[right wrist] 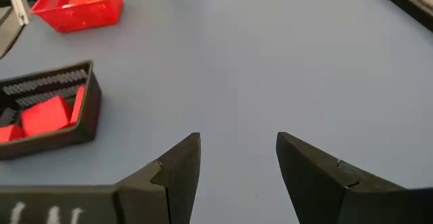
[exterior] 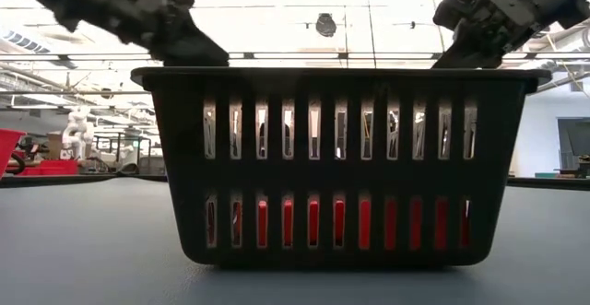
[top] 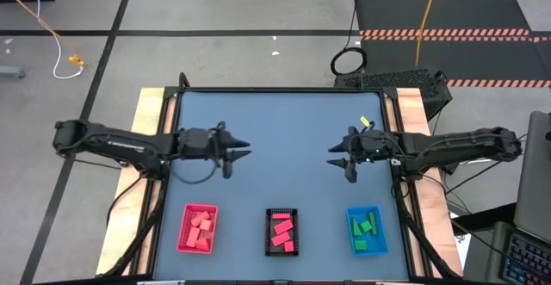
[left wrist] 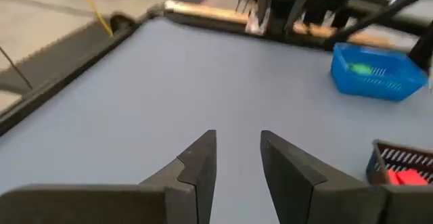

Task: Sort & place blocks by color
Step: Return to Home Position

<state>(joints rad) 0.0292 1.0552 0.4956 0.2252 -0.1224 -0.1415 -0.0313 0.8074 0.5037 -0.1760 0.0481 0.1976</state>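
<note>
Three trays stand in a row along the table's near edge. The red tray (top: 182, 230) holds salmon-pink blocks (top: 201, 229), the black tray (top: 268, 232) bright pink-red blocks (top: 283, 232), and the blue tray (top: 349, 231) green blocks (top: 368, 229). My left gripper (top: 248, 150) hovers over the left middle of the mat, open and empty, pointing toward the right. My right gripper (top: 332, 157) faces it from the right middle, open and empty. The left wrist view shows the blue tray (left wrist: 375, 82), the right wrist view the black tray (right wrist: 81, 126) and red tray (right wrist: 81, 15).
Bare blue-grey mat (top: 288, 130) lies between and behind the two grippers. A small yellow piece (top: 364, 120) sits on my right gripper's cable. In the low view the black tray's slotted wall (exterior: 336, 222) blocks most of the table.
</note>
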